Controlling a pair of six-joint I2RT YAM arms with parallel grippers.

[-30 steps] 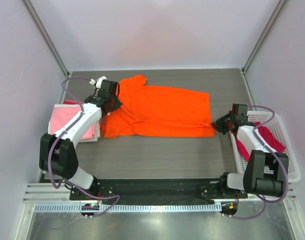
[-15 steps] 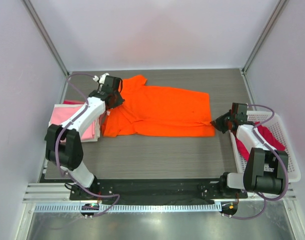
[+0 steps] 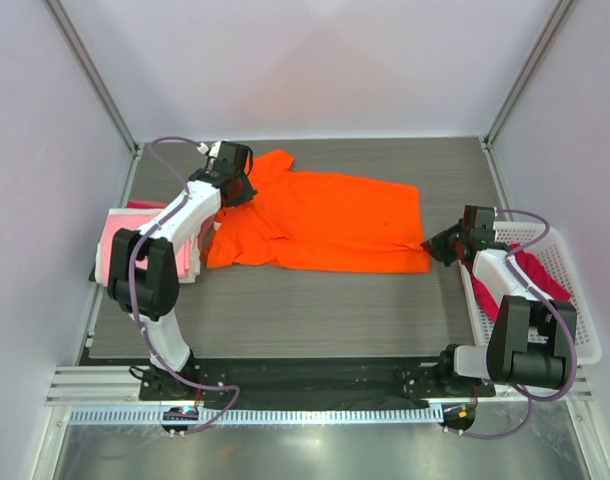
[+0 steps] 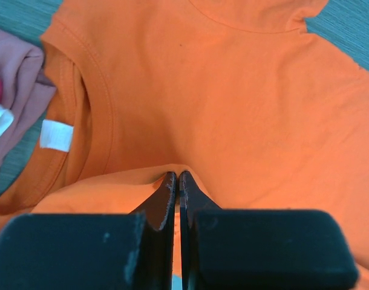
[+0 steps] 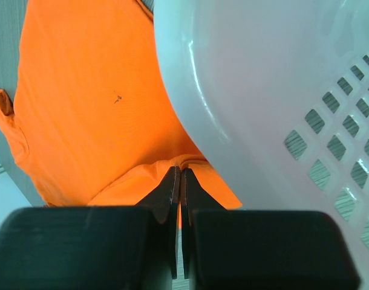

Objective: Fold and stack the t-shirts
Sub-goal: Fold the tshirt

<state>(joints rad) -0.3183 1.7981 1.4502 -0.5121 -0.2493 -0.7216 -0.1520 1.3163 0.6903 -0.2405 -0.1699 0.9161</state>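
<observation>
A bright orange t-shirt point(image 3: 325, 225) lies spread across the middle of the table, collar to the left. My left gripper point(image 3: 239, 193) is shut on a raised fold of it beside the collar point(image 4: 81, 121); in the left wrist view the left gripper point(image 4: 177, 176) pinches orange cloth at its tips. My right gripper point(image 3: 430, 247) is shut on the shirt's right hem, right against the basket; the right wrist view shows the right gripper point(image 5: 179, 170) clamping the hem. A folded light pink tee point(image 3: 120, 238) tops a stack at the left. A dark pink-red tee point(image 3: 530, 272) lies in the basket.
The white lattice basket point(image 3: 575, 330) stands at the right edge, its wall point(image 5: 263, 90) filling much of the right wrist view. The folded stack point(image 4: 15, 72) sits just left of the orange collar. Grey walls enclose the table on three sides.
My left gripper has moved toward the back and slightly right, drawing the orange shirt's collar side with it. The right gripper has kept still on the hem.
</observation>
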